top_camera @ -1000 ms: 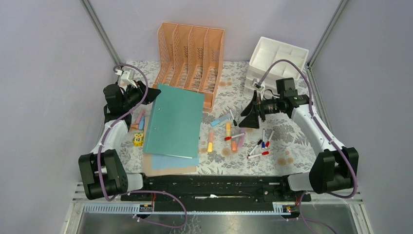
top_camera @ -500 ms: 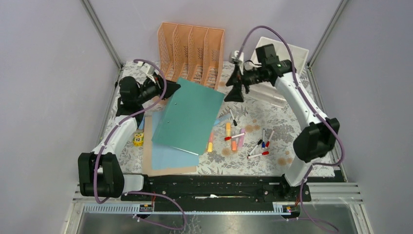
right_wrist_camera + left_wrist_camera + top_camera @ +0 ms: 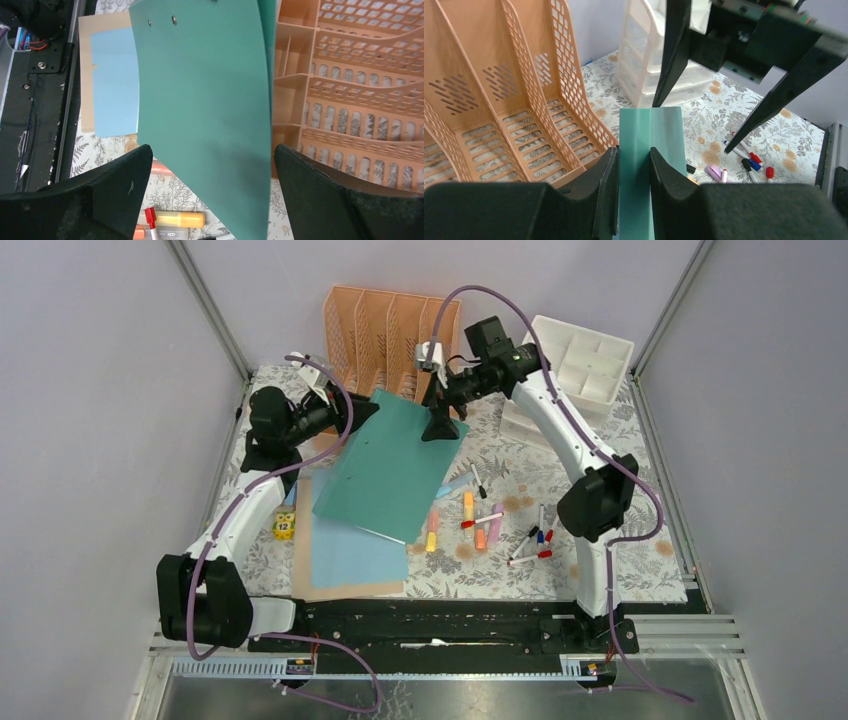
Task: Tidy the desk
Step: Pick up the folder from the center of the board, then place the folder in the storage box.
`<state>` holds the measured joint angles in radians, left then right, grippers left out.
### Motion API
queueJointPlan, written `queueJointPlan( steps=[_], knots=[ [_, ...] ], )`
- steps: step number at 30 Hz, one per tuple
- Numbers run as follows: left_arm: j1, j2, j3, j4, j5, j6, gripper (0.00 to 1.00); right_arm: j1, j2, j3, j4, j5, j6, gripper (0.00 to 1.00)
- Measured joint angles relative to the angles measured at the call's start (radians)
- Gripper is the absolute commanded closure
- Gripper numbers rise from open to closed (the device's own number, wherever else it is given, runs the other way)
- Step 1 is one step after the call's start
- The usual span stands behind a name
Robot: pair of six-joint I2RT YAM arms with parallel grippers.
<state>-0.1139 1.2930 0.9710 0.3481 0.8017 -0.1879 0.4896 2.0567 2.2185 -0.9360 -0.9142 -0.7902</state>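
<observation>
The desk [image 3: 610,530] has a leaf-and-flower cloth. A green folder [image 3: 395,465] is lifted at its far left corner and tilts down to the right. My left gripper [image 3: 362,412] is shut on the folder's spine edge [image 3: 651,135], one pad on each side [image 3: 606,180]. My right gripper [image 3: 440,428] hangs open over the folder's far right part. In the right wrist view the green folder [image 3: 205,100] shows between the wide-open fingers [image 3: 211,150], and neither fingertip visibly touches it.
A peach slotted file rack [image 3: 390,335] stands just behind the folder, and a white drawer unit [image 3: 580,370] at the back right. A blue folder [image 3: 350,555] lies on a tan one [image 3: 330,588]. Highlighters [image 3: 468,508] and markers [image 3: 535,540] are scattered centre-right; a yellow die [image 3: 284,527] lies left.
My left gripper has raised the green folder's corner and swung it toward the rack. My right arm has moved left from the drawer unit to above the folder, still open.
</observation>
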Motion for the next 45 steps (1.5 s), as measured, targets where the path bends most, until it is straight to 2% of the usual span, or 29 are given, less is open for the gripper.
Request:
queueJointPlan(
  steps=[6, 8, 11, 13, 19, 22, 24, 25, 28, 33, 34, 39, 45],
  knots=[
    [-0.017, 0.0, 0.017, -0.003, 0.008, 0.016, 1.0, 0.02, 0.041, 0.005, -0.003, 0.017, 0.001, 0.01],
    [-0.026, 0.0, 0.018, -0.003, 0.01, 0.023, 1.0, 0.02, 0.042, 0.005, -0.003, 0.016, 0.001, 0.08],
    [-0.037, 0.0, 0.018, -0.003, 0.011, 0.027, 1.0, 0.02, 0.042, 0.002, -0.003, 0.012, -0.003, 0.26],
    [-0.043, 0.0, 0.022, -0.006, 0.013, 0.027, 1.0, 0.02, 0.042, -0.003, -0.008, 0.004, -0.018, 0.45],
    [-0.052, -0.003, 0.031, -0.015, 0.026, 0.027, 1.0, 0.019, 0.042, -0.008, -0.025, -0.016, -0.069, 0.74],
    [-0.052, -0.009, 0.031, -0.022, 0.03, 0.029, 1.0, 0.019, 0.041, -0.008, -0.026, -0.019, -0.084, 1.0],
    [-0.052, -0.021, 0.031, -0.034, 0.037, 0.035, 1.0, 0.019, 0.037, -0.01, -0.031, -0.027, -0.085, 1.0],
    [-0.053, -0.028, 0.031, -0.041, 0.04, 0.039, 0.95, 0.019, 0.03, -0.014, -0.031, -0.032, -0.085, 1.0],
    [-0.059, -0.054, 0.031, -0.053, 0.043, 0.04, 0.68, 0.019, -0.002, -0.037, -0.034, -0.041, -0.086, 1.0],
    [-0.061, -0.103, 0.046, -0.116, 0.031, 0.036, 0.06, 0.021, -0.072, -0.082, -0.061, -0.047, -0.085, 1.0],
    [-0.051, -0.116, 0.056, -0.143, 0.022, 0.032, 0.02, 0.021, -0.089, -0.083, -0.068, -0.046, -0.084, 1.0],
    [0.013, -0.201, 0.093, -0.23, 0.023, 0.005, 0.01, 0.021, -0.161, -0.075, -0.102, -0.039, -0.079, 1.0],
    [0.065, -0.254, 0.193, -0.286, 0.146, -0.023, 0.01, 0.021, -0.216, -0.06, -0.215, -0.036, -0.08, 1.0]
  ],
)
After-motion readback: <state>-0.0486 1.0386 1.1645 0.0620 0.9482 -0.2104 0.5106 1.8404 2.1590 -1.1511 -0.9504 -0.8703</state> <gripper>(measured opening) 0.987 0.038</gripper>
